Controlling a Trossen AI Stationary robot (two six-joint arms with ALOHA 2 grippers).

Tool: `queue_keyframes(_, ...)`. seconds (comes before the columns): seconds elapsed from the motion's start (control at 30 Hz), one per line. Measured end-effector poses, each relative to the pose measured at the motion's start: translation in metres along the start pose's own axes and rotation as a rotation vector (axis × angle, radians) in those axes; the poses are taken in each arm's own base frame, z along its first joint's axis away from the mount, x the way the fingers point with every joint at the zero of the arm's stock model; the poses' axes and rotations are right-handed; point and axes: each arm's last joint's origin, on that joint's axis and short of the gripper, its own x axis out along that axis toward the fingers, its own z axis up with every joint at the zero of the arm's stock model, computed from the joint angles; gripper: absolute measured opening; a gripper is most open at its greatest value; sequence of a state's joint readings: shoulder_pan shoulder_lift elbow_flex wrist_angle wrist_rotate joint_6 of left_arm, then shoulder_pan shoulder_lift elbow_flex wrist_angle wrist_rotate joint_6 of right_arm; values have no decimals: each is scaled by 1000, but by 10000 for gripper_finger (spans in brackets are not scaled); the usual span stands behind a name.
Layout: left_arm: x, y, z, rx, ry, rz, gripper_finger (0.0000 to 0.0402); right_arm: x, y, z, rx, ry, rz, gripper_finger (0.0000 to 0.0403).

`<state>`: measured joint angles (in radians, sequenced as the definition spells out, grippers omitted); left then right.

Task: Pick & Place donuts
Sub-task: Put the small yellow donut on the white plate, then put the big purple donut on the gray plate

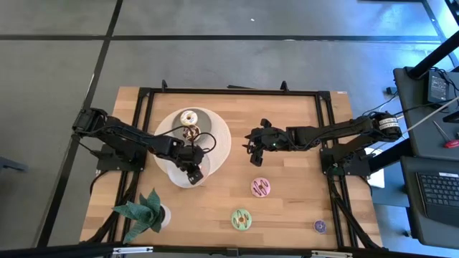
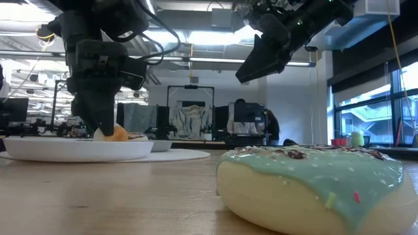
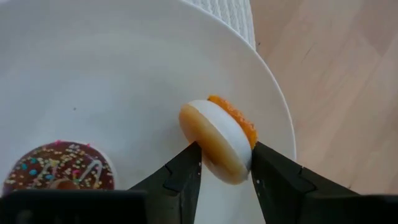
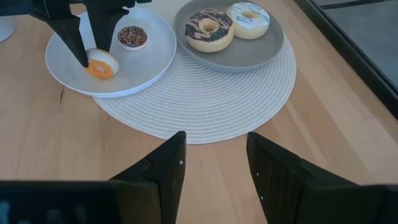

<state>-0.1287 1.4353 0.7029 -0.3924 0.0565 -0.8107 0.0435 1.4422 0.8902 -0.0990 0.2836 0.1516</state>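
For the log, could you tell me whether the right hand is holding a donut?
No, the right hand is open and empty above bare table.

Orange-iced donut (image 3: 219,141) tilted on edge (white plate), pink (image 1: 260,188), green (image 1: 241,218), purple (image 1: 320,226) on tabletop

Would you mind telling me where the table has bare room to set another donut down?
Bare wood lies between the round mat and the pink donut, beneath the raised right gripper. The white plate also has room: the left gripper holds an orange donut beside a chocolate donut.
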Motion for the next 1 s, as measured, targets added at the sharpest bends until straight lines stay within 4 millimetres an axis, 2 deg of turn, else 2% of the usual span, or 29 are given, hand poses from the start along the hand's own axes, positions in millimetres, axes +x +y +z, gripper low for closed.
queue_keyframes(0.3,0,0,0,-11,-2,5,157,0,0,0,-1,1,0,171)
queue_keyframes(0.47,0,0,-1,-18,17,-7,195,0,0,0,-1,1,0,171)
queue_keyframes(0.63,0,6,-1,-64,21,51,228,0,0,0,-2,1,0,171)
queue_keyframes(1.0,-1,15,1,-127,40,107,232,0,0,0,0,1,0,171)
